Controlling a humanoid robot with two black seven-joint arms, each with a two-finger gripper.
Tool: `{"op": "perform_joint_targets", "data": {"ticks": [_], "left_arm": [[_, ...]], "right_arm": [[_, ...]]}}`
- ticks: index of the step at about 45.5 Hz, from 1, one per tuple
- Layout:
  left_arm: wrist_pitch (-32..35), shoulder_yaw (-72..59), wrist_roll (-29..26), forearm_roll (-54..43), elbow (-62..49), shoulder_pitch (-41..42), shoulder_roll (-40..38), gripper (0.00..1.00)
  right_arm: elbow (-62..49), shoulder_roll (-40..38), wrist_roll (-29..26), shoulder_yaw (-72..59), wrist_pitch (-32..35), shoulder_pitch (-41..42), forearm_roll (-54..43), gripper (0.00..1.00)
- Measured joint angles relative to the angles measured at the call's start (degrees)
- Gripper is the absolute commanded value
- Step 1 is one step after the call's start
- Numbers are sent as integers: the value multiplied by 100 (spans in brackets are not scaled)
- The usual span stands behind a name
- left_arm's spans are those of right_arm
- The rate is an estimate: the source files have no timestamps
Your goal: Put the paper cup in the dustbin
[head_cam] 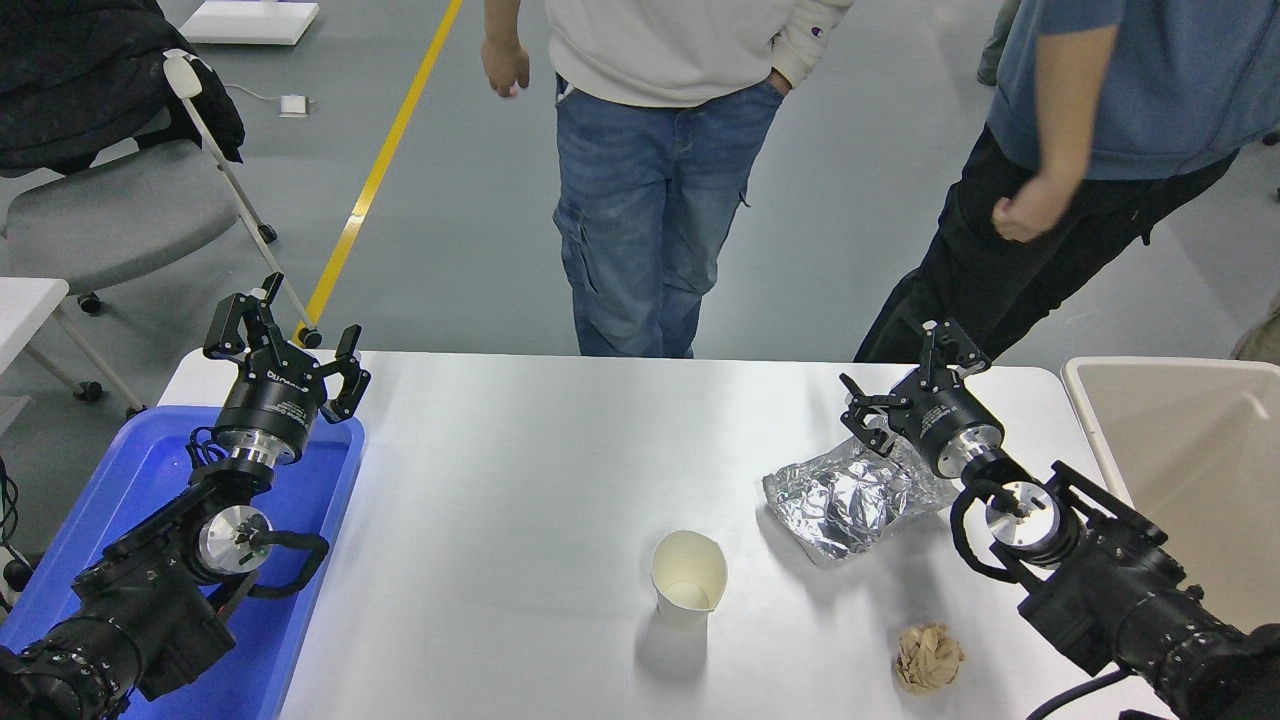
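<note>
The white paper cup (688,578) stands upright on the white table (520,470), at the middle front, with its squashed rim open toward me. The beige dustbin (1100,430) stands at the table's right edge, partly cut off by the picture's edge. My right gripper (905,375) is open and empty, above the table's far right, just beyond the silver foil bag, well behind and to the right of the cup. My left gripper (283,330) is open and parked over the blue tray's far end.
A crinkled silver foil bag (850,495) lies under the right wrist. A crumpled tan paper ball (928,657) lies at the front right. A shallow blue tray (130,470) sits at the left. Two people stand at the far side. A chair (110,210) stands far left.
</note>
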Motion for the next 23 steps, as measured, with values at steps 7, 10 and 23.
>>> {"op": "perform_joint_targets", "data": {"ticks": [7,10,23], "left_arm": [[0,11,6,0,0,-5,6,100],[0,32,10,0,0,-13,10,100],[0,64,2,0,0,-23,18,100]], "right_arm": [[0,0,0,-5,0,0,0,100],[1,0,0,-15,0,0,0,100],[50,-27,0,-38,2,5,0,100]]}}
